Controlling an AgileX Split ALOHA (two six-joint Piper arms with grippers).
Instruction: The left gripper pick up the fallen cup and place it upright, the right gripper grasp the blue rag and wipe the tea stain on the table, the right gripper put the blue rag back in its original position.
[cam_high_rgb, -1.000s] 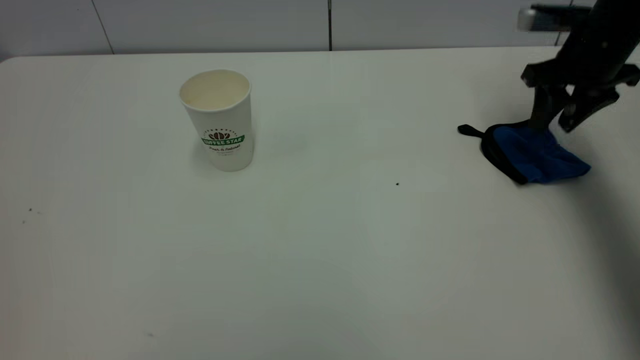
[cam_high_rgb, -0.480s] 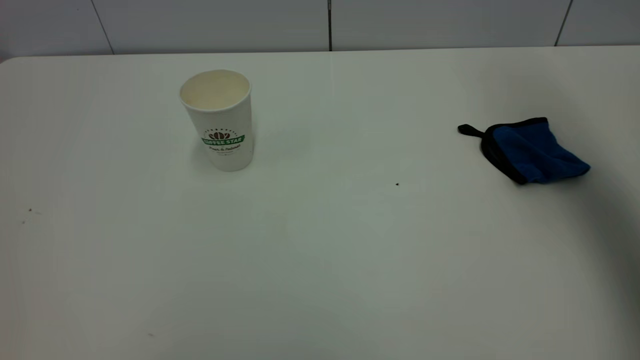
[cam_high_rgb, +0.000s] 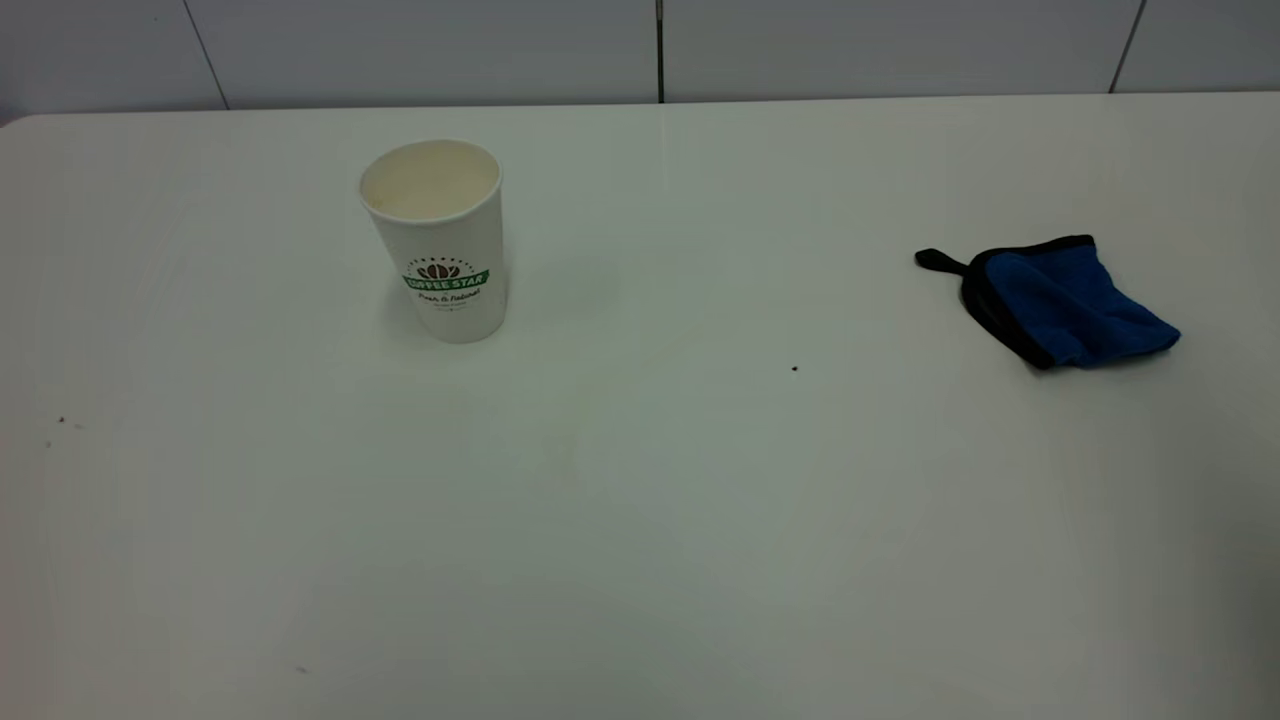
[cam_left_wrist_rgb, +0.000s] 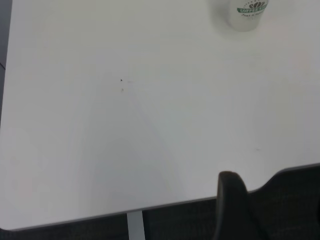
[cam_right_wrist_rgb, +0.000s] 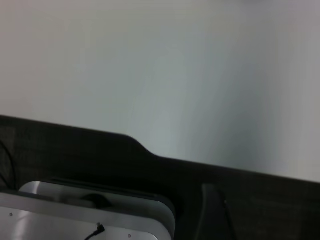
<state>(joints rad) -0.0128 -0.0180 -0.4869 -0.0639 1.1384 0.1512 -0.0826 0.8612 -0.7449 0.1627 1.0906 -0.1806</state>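
The cup (cam_high_rgb: 437, 240) is standing upright on the bench (cam_high_rgb: 640, 520), toward its far left part, mouth up. The blue rag (cam_high_rgb: 1065, 300) is lying crumpled near the right edge, well apart from the cup. A tiny dark speck (cam_high_rgb: 795, 368) is sitting between them. My left tool is partly open, but I cannot tell the state of my right tool.

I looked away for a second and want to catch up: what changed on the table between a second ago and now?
The right arm, whose pincer hung over the blue rag a second ago, has pulled away out of the outside view, leaving the rag lying loose on the table. The rag has not shifted. The cup stands upright in the same spot, and the dark speck is unchanged.
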